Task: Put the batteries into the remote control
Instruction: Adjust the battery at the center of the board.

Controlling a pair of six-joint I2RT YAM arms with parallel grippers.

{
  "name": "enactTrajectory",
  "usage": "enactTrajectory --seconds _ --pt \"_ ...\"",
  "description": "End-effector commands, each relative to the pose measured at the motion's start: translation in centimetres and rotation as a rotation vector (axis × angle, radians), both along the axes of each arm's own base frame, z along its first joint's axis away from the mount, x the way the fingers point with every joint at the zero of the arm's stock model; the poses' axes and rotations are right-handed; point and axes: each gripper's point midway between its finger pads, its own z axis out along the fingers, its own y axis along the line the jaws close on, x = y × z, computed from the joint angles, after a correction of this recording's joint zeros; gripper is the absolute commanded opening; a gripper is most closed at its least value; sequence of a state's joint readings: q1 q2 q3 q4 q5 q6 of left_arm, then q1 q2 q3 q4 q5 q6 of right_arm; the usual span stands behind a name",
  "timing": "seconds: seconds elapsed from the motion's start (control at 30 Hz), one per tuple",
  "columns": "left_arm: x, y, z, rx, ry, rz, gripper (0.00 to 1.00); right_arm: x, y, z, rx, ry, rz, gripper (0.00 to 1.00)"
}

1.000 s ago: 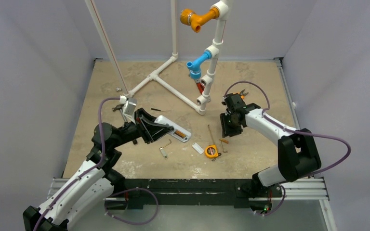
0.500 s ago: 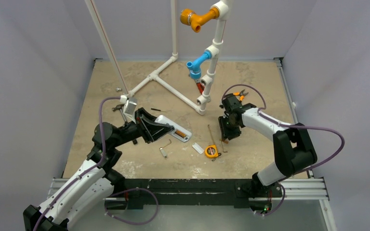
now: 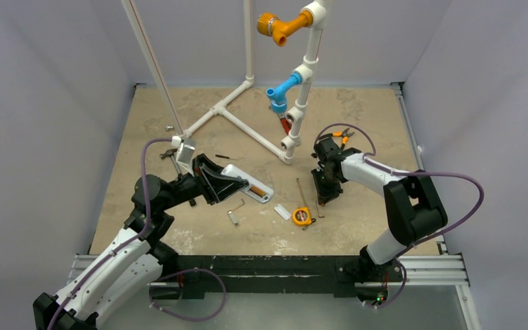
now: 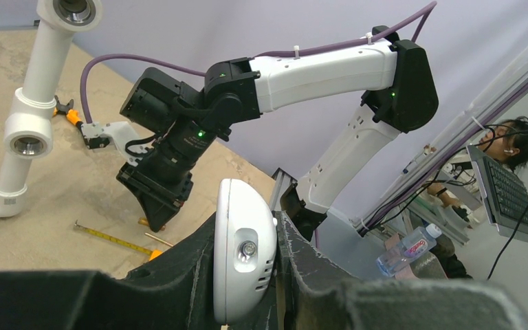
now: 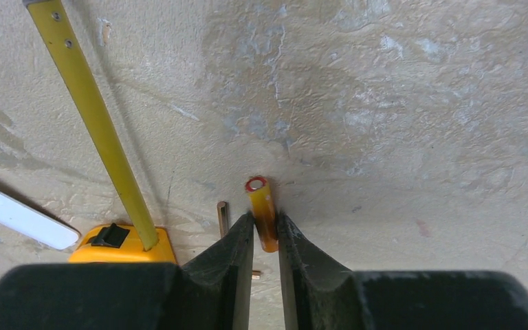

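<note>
My left gripper (image 3: 214,181) is shut on the white remote control (image 3: 246,184), holding it by its end high over the table. In the left wrist view the remote (image 4: 244,254) sits edge-on between my fingers. One orange battery (image 3: 256,190) lies in the remote's open compartment. My right gripper (image 3: 324,195) points down at the table right of centre. In the right wrist view a second orange-copper battery (image 5: 262,210) lies on the table, and my right gripper (image 5: 266,227) is closed on its near end, both fingertips touching it.
A yellow tape measure (image 3: 303,216) with its tape pulled out (image 5: 93,117) lies left of the right gripper. A small white plate (image 3: 282,212) and a hex key (image 3: 234,212) lie nearby. A thin metal pin (image 5: 223,214) lies beside the battery. A white pipe frame (image 3: 247,127) stands behind, with orange pliers (image 3: 344,135) beyond.
My right gripper has moved down onto the battery on the table. The left arm and the remote have not moved.
</note>
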State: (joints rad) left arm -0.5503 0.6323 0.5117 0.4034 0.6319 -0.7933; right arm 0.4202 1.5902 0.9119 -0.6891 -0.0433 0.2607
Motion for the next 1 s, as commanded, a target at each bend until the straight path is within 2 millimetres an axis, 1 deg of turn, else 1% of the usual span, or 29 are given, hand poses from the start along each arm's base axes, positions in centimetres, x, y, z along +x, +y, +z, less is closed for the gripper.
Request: enactTrajectory --seconds 0.0,0.2,0.3,0.47,0.53,0.67,0.77,0.83,0.97 --pt "-0.4 0.2 1.6 -0.041 -0.063 -0.005 0.0 0.1 0.2 -0.2 -0.007 0.0 0.005 0.15" --pt "-0.3 0.1 1.6 -0.041 -0.061 -0.005 0.0 0.6 -0.1 -0.1 -0.019 -0.039 -0.038 0.05" --pt "-0.3 0.1 1.7 -0.042 -0.062 -0.006 0.0 1.3 -0.7 -0.1 -0.051 -0.074 -0.076 0.0" --pt "-0.2 0.1 1.7 -0.042 -0.06 -0.006 0.0 2.7 -1.0 0.4 -0.071 -0.144 -0.119 0.0" --pt "-0.3 0.1 1.7 -0.039 -0.06 -0.007 0.0 2.8 -1.0 0.5 -0.073 -0.146 -0.122 0.03" --pt "-0.2 0.1 1.5 -0.035 -0.057 -0.004 0.0 2.4 -1.3 0.4 -0.086 -0.135 -0.125 0.16" --pt "-0.1 0.0 1.6 -0.039 -0.058 -0.006 0.0 1.8 -1.5 0.2 -0.09 -0.121 -0.124 0.22" --pt "-0.1 0.0 1.6 -0.041 -0.056 -0.008 0.0 1.5 -1.5 0.2 -0.09 -0.111 -0.122 0.24" --pt "0.0 -0.2 1.7 -0.045 -0.055 -0.017 0.0 1.2 -1.5 0.1 -0.086 -0.096 -0.119 0.24"
